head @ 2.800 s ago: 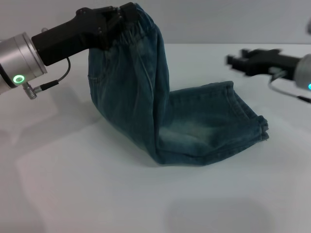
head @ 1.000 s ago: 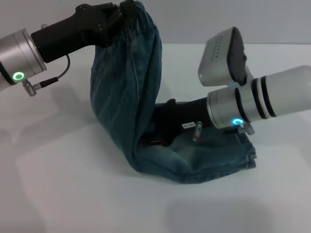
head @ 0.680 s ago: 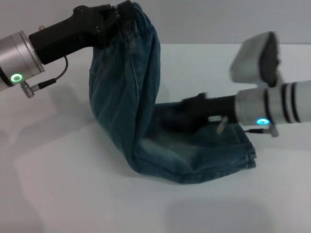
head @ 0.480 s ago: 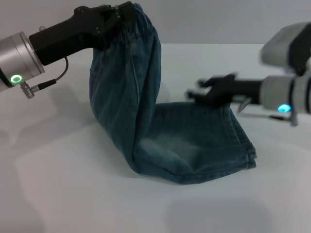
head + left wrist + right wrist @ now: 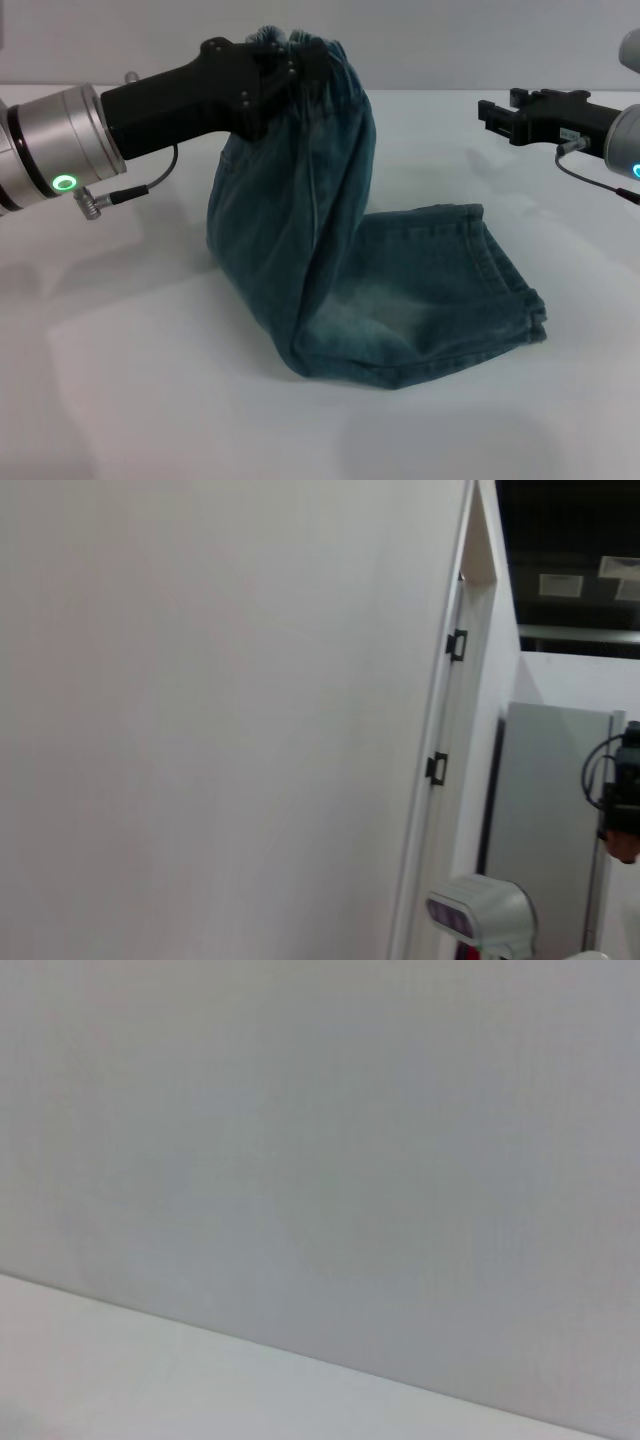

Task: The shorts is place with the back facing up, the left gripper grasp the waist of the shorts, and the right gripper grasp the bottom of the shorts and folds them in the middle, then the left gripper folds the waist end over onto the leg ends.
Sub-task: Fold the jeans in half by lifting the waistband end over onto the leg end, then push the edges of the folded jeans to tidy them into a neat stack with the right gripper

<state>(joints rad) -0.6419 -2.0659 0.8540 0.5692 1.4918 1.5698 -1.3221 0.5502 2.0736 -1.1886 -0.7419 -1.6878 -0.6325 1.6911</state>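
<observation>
Shorts (image 5: 330, 250), already halved lengthwise, hang from the left gripper (image 5: 285, 70) clamped on the waistband, leg ends (image 5: 515, 290) resting mid-table. Folding the waist over them remains; the right gripper (image 5: 500, 110) hovers empty, fingers parted, near the table's (image 5: 150, 400) far right edge.

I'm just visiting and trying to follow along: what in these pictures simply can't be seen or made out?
- Head view: the left pincer tips are buried in the shorts waistband, so the grip itself is hidden.
- Head view: the pockets and print don't show; the folds hide them.
- Head view: the right pincer arm is cut off by the frame edge.
- Both wrist views show no shorts.
</observation>
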